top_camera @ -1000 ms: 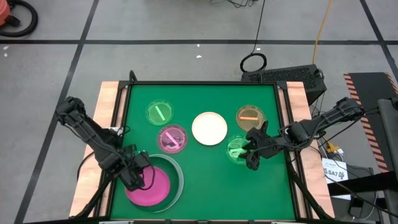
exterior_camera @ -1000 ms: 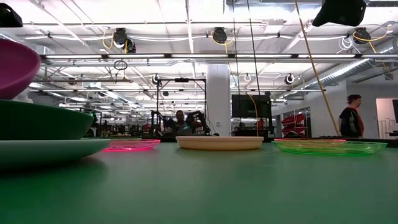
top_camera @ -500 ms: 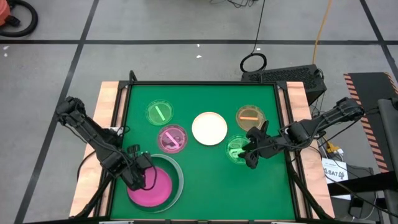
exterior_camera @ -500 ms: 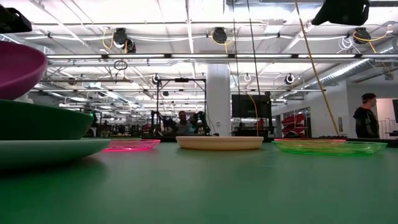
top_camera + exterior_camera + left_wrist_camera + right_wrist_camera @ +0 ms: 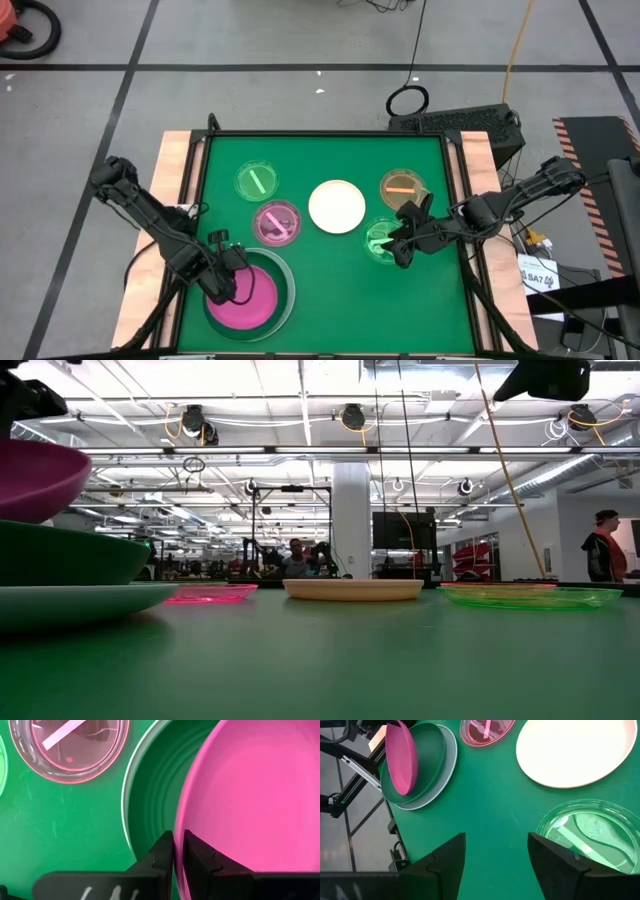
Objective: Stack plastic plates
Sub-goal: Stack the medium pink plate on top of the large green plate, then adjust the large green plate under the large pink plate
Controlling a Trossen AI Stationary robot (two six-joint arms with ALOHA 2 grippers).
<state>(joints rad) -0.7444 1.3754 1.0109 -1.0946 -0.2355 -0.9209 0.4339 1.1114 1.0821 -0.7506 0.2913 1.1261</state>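
Observation:
The hot pink plate [image 5: 248, 302] is tilted over the dark green plate [image 5: 281, 281], which sits in the pale mint plate [image 5: 127, 780] at the table's near left. My left gripper [image 5: 222, 279] is shut on the pink plate's rim. My right gripper [image 5: 396, 247] hovers open over the near-right small green dish [image 5: 379, 240], touching nothing. The cream plate [image 5: 336, 206], a purple dish [image 5: 277, 222], an orange dish [image 5: 402, 188] and another green dish [image 5: 256, 181] lie flat on the mat. My left gripper pinches the pink plate's rim [image 5: 176, 822] on the plate's far side between its two fingers, slanting down from the table's left. The held side is raised, so the plate [image 5: 400, 757] stands tilted, its lower side down inside the dark green plate [image 5: 429, 757].
The mat's near middle [image 5: 340, 300] is bare. Wooden table edges [image 5: 172, 180] flank the mat. In the low view the stack [image 5: 60, 555] fills the left, with a person [image 5: 604, 545] in the room behind.
My left gripper has moved a little toward the table's right, still shut on the pink plate. The plate has come with it, farther over the dark green plate and slightly lower.

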